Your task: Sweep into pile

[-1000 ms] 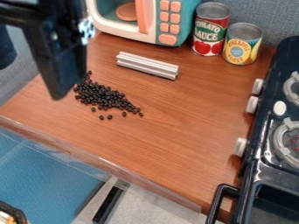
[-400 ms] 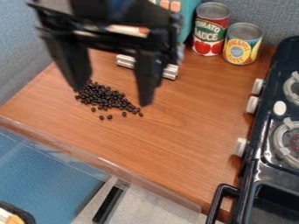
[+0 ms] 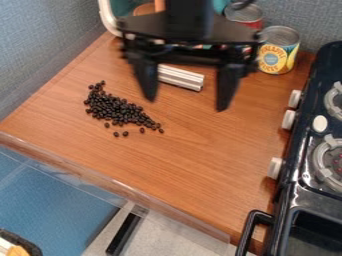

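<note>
Counter (image 3: pixel 200 165) in brown wood spreads across most of my camera view, its front edge slanting down to the lower right. The black stove (image 3: pixel 304 175) stands along its right side, with pale knobs facing the wood. My gripper (image 3: pixel 187 103) hangs over the back part of the counter, fingers spread wide apart and the grip empty. Behind it, at the back left, I can make out part of the toy microwave (image 3: pixel 107 19), its white edge curving down to the wood. At the back right I have two cans side by side: the yellow can (image 3: pixel 275 56), and the red can (image 3: pixel 250 19) to its left, partly covered by the gripper. The silver grooved bar (image 3: pixel 180 77) lies on the wood, seen between the fingers, with one end hidden from me. Left of the gripper in my view, the dark beans (image 3: pixel 120 111) lie in a cluster on the counter, thinning toward its upper-left and lower-right ends. Smallest of all, a few stray beans (image 3: pixel 125 133) sit singly just off its near side.
</note>
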You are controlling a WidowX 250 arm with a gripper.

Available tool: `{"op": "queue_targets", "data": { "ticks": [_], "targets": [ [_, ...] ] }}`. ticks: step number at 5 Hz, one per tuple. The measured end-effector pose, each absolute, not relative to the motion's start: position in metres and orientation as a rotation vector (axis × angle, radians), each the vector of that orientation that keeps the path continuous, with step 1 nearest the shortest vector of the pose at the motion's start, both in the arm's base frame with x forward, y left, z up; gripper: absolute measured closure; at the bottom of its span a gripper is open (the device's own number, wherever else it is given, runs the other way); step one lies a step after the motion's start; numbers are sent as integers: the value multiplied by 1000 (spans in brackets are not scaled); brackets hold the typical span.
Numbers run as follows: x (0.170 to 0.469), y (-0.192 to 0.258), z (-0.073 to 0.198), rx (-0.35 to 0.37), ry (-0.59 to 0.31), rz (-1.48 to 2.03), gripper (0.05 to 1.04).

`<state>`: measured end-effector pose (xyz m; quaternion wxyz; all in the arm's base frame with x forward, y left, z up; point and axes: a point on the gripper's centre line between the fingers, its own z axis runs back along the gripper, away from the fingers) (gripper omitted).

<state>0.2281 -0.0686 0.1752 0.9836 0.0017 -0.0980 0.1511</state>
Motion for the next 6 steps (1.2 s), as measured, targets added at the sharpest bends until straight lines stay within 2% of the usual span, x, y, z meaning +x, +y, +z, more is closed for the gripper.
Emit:
{"op": "queue_targets", "data": {
  "ticks": [3,6],
  "targets": [
    [326,-83,135,48,-260,634,83],
    [396,-50,118,36,-350,1102,83]
  ]
}}
